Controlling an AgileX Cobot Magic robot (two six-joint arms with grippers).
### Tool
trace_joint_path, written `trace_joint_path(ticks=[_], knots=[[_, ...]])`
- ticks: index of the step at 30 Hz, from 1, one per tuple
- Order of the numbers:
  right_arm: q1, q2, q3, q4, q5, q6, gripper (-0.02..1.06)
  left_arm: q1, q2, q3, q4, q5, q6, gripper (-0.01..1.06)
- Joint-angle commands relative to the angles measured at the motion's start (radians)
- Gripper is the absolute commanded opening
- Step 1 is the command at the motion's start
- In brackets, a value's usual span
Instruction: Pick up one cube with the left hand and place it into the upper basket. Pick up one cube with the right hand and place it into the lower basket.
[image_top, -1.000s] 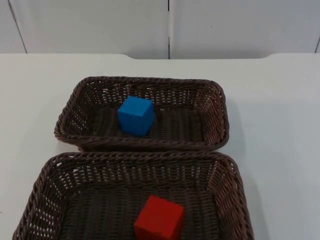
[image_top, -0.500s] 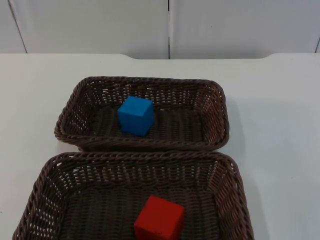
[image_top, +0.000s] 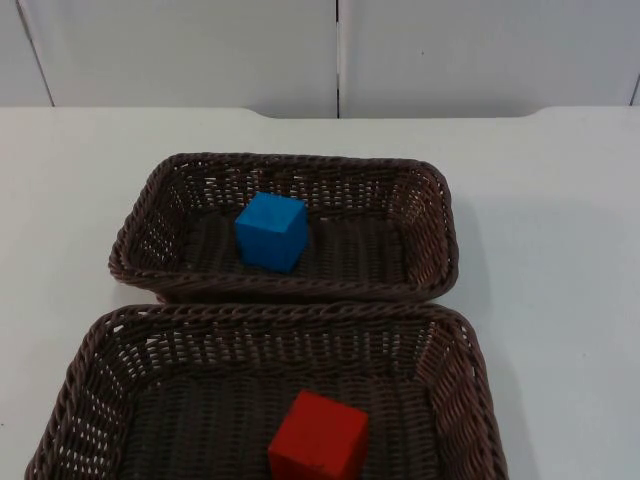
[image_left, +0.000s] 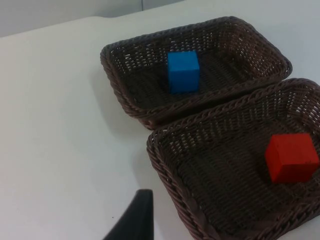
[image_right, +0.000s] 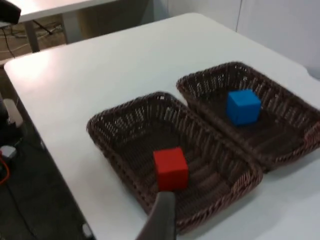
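Baskets come first: two brown rectangular wicker ones lie side by side, rims almost touching, on the white bench, the lower basket at 6 o'clock of the upper basket. One red cube sits in the lower; one blue cube in the upper. Each claw's state I cannot tell.

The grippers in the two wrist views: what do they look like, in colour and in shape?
Of the left gripper one fingertip can be seen: plain matte black, slim, slightly curved, narrowing to a rounded end, with no markings. Of the right gripper one fingertip can be seen too: it looks grey with a pale sheen, narrow, with a blunt end.
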Motion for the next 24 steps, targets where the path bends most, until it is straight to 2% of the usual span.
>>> trace_joint_path(ticks=[1, 5, 11, 24], knots=[[0.007, -0.02, 0.022, -0.006, 0.021, 0.005, 0.77, -0.005, -0.005, 0.004, -0.005, 0.004, -0.001, 1.05], [0.007, -0.076, 0.051, -0.011, 0.009, 0.04, 0.77, -0.005, -0.005, 0.004, -0.005, 0.004, -0.001, 1.05], [0.007, -0.135, 0.051, -0.095, 0.009, 0.128, 0.77, -0.005, -0.005, 0.004, -0.005, 0.004, -0.001, 1.05], [0.007, -0.135, 0.048, -0.105, 0.03, 0.134, 0.77, -0.005, -0.005, 0.004, -0.005, 0.004, -0.001, 1.05]])
